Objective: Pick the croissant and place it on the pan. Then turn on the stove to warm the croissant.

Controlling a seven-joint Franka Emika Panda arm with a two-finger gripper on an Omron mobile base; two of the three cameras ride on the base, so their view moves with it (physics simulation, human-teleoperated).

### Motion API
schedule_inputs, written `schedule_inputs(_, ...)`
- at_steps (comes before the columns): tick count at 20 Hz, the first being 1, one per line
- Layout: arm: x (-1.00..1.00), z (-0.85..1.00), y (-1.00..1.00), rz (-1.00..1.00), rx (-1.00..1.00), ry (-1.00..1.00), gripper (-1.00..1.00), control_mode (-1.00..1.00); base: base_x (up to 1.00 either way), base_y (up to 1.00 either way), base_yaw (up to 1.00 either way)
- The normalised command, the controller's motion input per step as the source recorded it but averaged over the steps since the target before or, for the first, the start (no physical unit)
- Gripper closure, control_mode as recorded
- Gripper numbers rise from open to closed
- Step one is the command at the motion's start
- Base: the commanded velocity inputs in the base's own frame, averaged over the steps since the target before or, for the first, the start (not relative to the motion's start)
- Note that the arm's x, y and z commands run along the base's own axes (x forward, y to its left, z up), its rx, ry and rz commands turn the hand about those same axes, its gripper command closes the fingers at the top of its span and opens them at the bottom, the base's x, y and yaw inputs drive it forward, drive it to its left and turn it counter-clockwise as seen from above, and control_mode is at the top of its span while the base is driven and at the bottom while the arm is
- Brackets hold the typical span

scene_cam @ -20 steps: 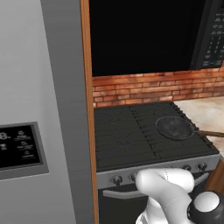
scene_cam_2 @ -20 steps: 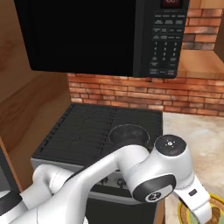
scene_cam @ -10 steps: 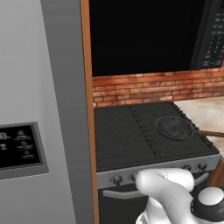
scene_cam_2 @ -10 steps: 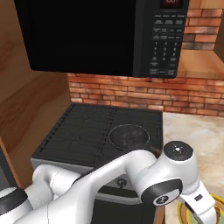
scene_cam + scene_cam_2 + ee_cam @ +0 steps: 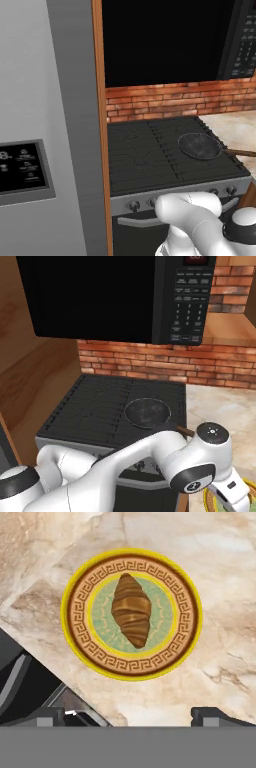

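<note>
The hand [image 5: 135, 714] hangs over the marble tabletop [image 5: 220, 577] with its two dark finger tips [image 5: 210, 714] spread as wide as they go at the bottom of the hand view, holding nothing. Above them, in the upper middle of that frame, the croissant [image 5: 131, 610] lies in the centre of a round plate [image 5: 75, 619] with a yellow rim and a brown key-pattern band; the pastry is apart from the fingers. A dark corner, probably the stove's edge, cuts into the lower left of that view.

In the left base view the pan [image 5: 199, 145] sits at centre right on the stove [image 5: 150, 155], on a right-hand burner, its thin brown handle reaching toward the right edge of the frame. In the right base view the pan [image 5: 147, 412] lies just below centre, with nothing in its bowl, and a sliver of the plate [image 5: 212, 500] shows at the lower right under the arm.
</note>
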Motion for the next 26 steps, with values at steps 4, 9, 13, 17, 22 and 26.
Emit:
schedule_inputs(4,0.03,-0.06,-0.34,0.05,0.11,0.02,-1.0,-1.0,0.0,0.0,0.0)
schedule_inputs(9,0.12,-0.06,-0.34,0.07,0.11,0.03,-1.0,-1.0,0.0,0.0,0.0)
schedule_inputs(13,0.23,-0.17,-0.24,0.07,0.1,0.02,-1.0,-1.0,0.0,0.0,0.0)
schedule_inputs(17,0.19,-0.31,-0.13,0.08,0.06,0.0,-1.0,-1.0,0.0,0.0,0.0)
schedule_inputs(22,0.07,-0.42,-0.16,0.08,0.01,0.0,-1.0,-1.0,0.0,0.0,0.0)
schedule_inputs(26,0.01,-0.43,-0.22,0.06,0.0,0.0,-1.0,-1.0,0.0,0.0,0.0)
